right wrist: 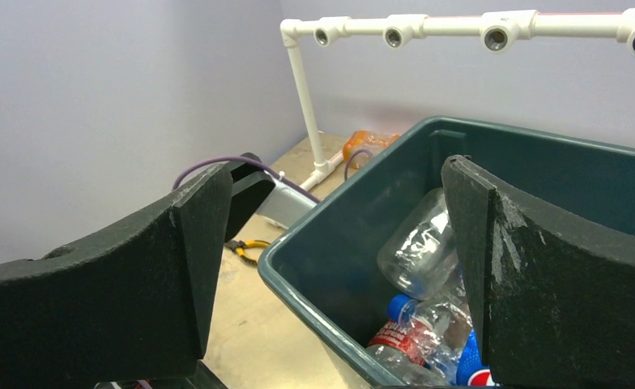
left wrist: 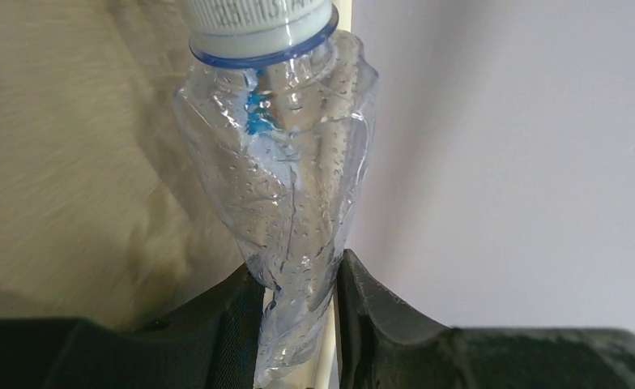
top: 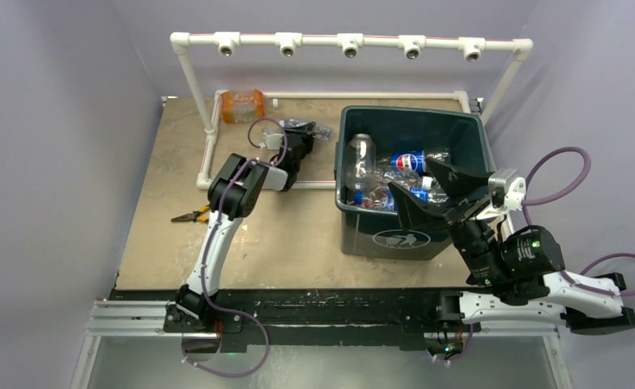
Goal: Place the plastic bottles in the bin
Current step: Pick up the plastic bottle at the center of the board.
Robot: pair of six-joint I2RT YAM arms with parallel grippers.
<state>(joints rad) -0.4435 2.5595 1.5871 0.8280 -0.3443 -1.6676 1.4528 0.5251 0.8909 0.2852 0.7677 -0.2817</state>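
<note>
1. My left fingers (left wrist: 375, 320), dark and matte, pinch the twisted tail of a crumpled clear bottle (left wrist: 286, 170) left of the bin. Its ribbed white cap (left wrist: 257, 24) sits above a blue ring.
2. My right fingers (right wrist: 533, 267), broad curved black wedges, stand spread wide over the bin's near rim.
3. The dark green bin (top: 411, 241), smooth-walled, holds several crushed bottles (top: 409, 162).
4. A ridged orange bottle (top: 242, 106) lies at the far edge of the tan table (top: 290, 243).
</note>
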